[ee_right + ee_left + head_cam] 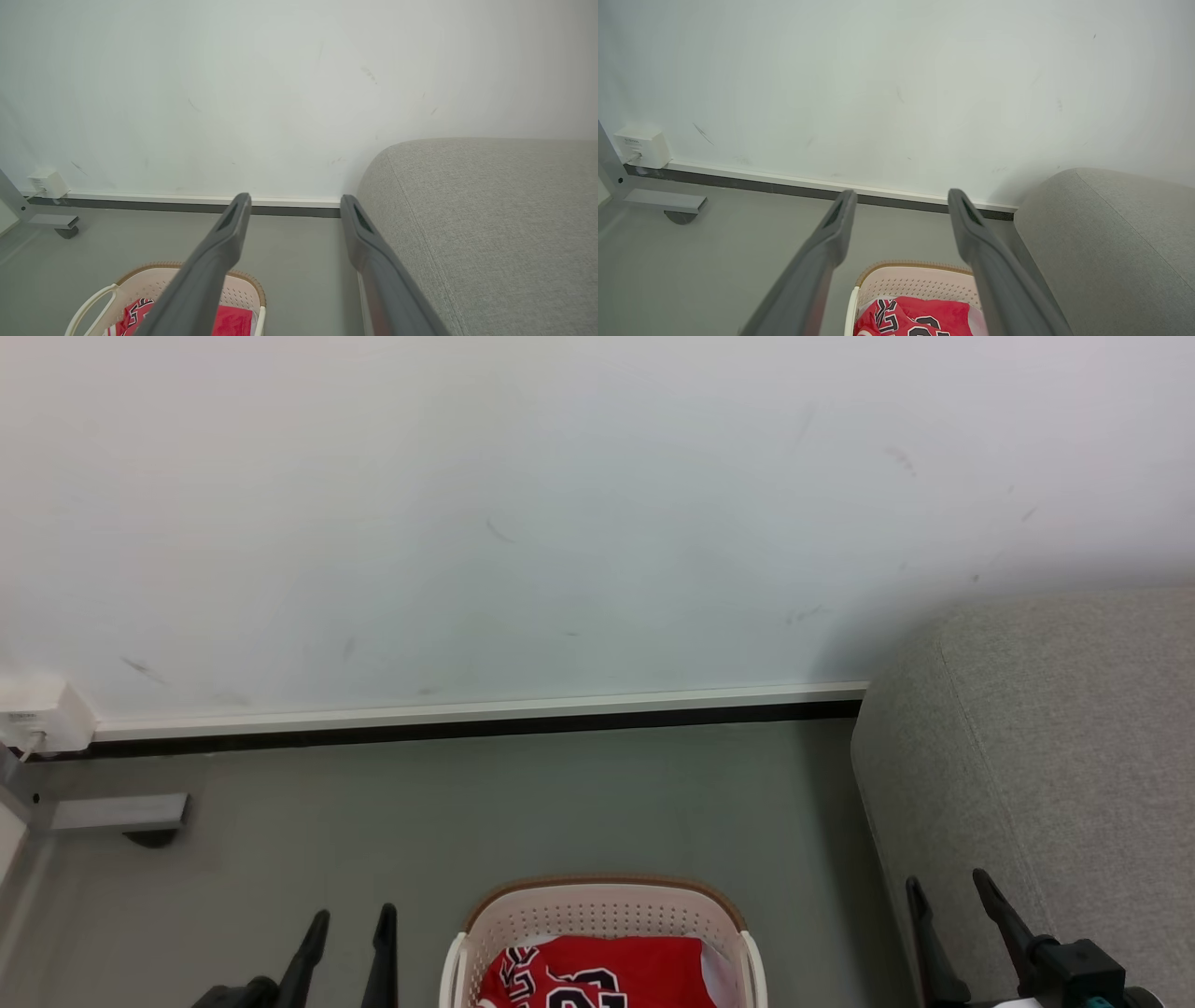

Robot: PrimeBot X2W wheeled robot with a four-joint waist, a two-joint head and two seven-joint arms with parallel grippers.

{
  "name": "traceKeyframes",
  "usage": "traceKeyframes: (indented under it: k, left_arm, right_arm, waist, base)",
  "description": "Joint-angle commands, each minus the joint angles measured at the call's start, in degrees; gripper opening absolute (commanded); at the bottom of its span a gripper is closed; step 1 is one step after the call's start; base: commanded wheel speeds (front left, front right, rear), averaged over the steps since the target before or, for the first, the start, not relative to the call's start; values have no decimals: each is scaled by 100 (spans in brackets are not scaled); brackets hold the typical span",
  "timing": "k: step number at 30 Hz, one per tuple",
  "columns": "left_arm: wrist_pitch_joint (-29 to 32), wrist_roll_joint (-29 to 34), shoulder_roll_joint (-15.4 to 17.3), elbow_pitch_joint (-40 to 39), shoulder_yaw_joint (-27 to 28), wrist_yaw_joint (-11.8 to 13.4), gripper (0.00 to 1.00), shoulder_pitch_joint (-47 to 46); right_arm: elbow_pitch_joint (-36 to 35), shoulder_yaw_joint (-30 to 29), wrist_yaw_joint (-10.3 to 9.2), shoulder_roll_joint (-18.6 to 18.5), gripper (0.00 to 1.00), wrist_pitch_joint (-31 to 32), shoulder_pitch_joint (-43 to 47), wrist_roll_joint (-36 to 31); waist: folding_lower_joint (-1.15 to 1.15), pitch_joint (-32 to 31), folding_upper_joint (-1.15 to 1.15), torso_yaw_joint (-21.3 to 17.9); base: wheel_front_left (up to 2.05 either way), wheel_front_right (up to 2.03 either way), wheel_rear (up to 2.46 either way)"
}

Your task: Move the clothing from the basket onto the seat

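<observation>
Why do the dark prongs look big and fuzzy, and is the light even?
Left wrist view: the left gripper sits near the lens, large and soft-edged; right wrist view: the right gripper likewise; head view: even light, faint shadow on the wall beside the seat.

Bare floor (pixel 560 803) lies open around the basket (pixel 602 901); the seat (pixel 1046 756) walls off the right side.

Left claw (pixel 355 911), right claw (pixel 947 877), long dark tapering fingers (pixel 831 233), slotted tips, black right wrist block (pixel 1083 966), teal mark (pixel 1092 1001)
</observation>
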Motion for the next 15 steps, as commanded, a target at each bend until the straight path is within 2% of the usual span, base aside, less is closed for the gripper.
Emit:
traceKeyframes:
  k: [1,15]
  left_arm:
    - [-4,-12,38,16,12,-15,100,29]
    - [-4,10,39,-3,-8,-6,100,7]
  right_arm:
    - [-26,-3,-10,-34,100,-18,47,26]
    - [2,60,-10,-35,100,-18,73,71]
  waist:
    - [0,4,0,-5]
    - [0,16,0,-16]
  base:
    - [0,0,0]
    - [0,0,0]
